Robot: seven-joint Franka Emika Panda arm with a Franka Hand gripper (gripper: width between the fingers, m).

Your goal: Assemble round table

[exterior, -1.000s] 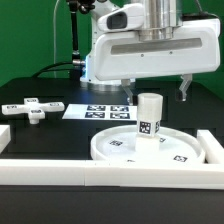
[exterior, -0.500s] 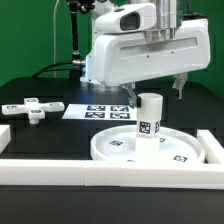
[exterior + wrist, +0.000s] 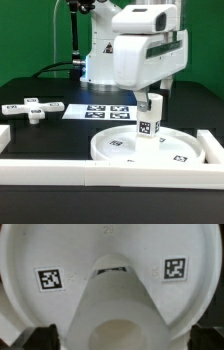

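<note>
The large rimmed round disc (image 3: 108,150) lies on the table toward the exterior view's right. The short thick cylinder leg (image 3: 150,120) stands upright in its middle, tags on its side. My gripper (image 3: 152,95) hangs straight above the leg's top. In the wrist view the disc (image 3: 60,258) fills the picture and the leg (image 3: 120,303) rises toward the camera. My gripper (image 3: 122,339) is open, with its dark fingertips (image 3: 40,336) standing apart on either side of the leg. The small cross-shaped foot (image 3: 33,107) lies far off at the exterior view's left.
The marker board (image 3: 105,110) lies behind the disc. Long white border rails run along the front (image 3: 100,175) and the exterior view's right (image 3: 212,145), with a short piece at the left (image 3: 4,133). The robot's base stands behind.
The hand has turned about its vertical axis above the leg: its fingers, spread wide across the exterior view before, now stand nearly in line with the camera. The leg and disc have not moved.
</note>
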